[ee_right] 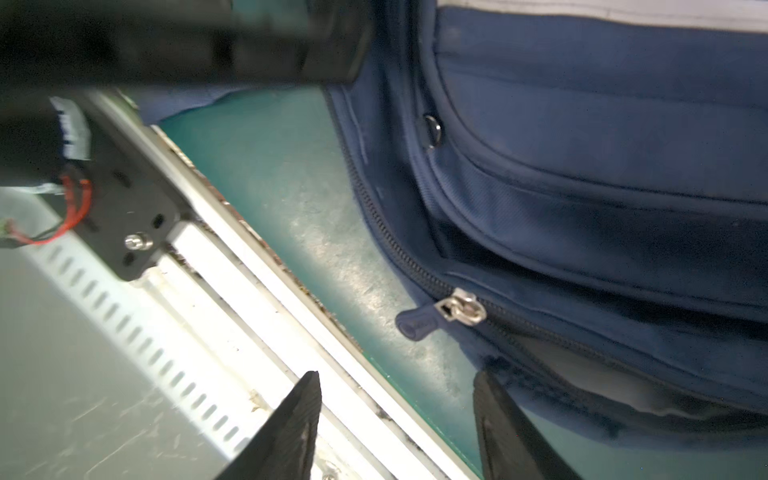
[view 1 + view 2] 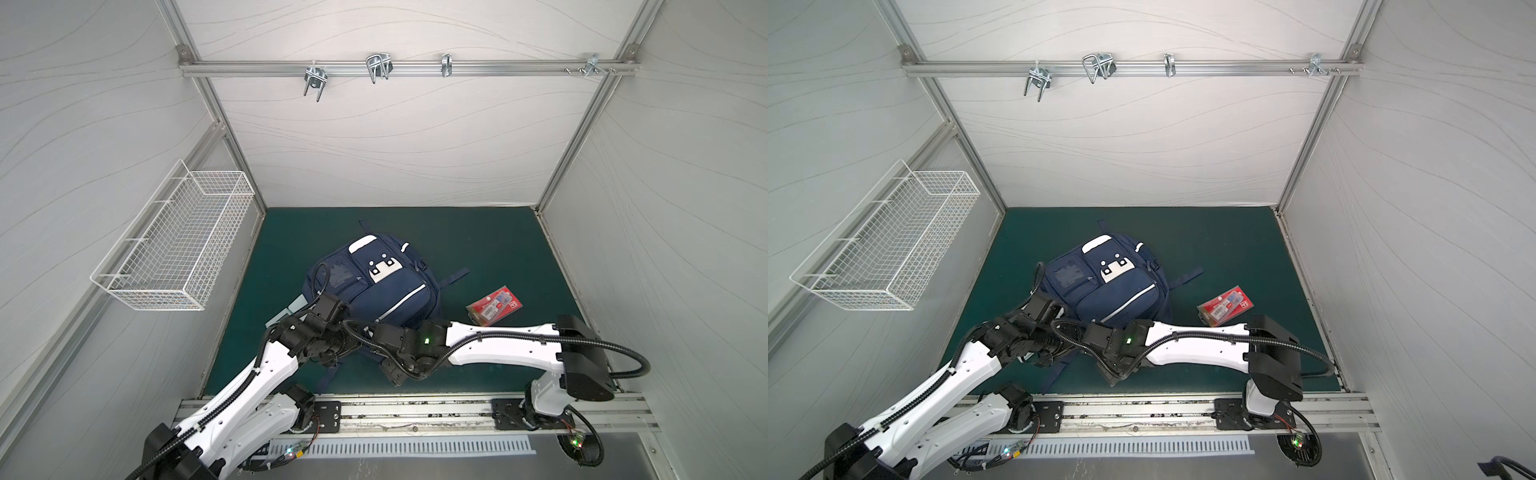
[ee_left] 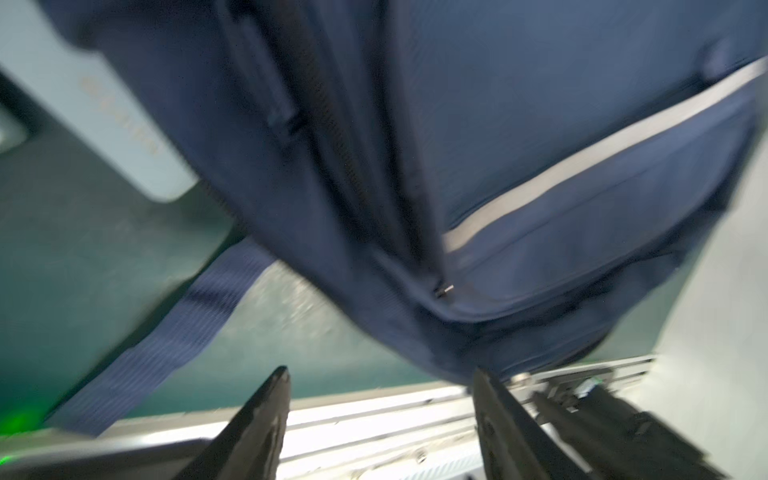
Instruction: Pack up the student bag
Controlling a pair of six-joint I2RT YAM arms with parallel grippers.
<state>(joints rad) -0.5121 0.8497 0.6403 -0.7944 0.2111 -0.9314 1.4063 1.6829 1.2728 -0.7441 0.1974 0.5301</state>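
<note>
My left claw [image 3: 381,370] stands wide and empty at the near end of the student bag [image 2: 386,286], which lies mid-counter [image 2: 478,249], long axis near-to-far. My right claw [image 1: 397,374], also wide and empty, has the zipper pull [image 1: 415,322] just ahead.

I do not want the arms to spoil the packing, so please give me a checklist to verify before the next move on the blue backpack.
1. Left gripper empty: ok, jaws apart, nothing between.
2. Right gripper empty: ok, jaws apart, nothing between.
3. Zipper pull in sight: ok, at the edge of the student bag, ahead of the Right gripper.
4. student bag open enough for packing: cannot tell.
5. Red packet free: ok, alone on the green mat, apart from the student bag.
6. Pale blue book free: cannot tell, partly hidden beside the student bag.
</note>
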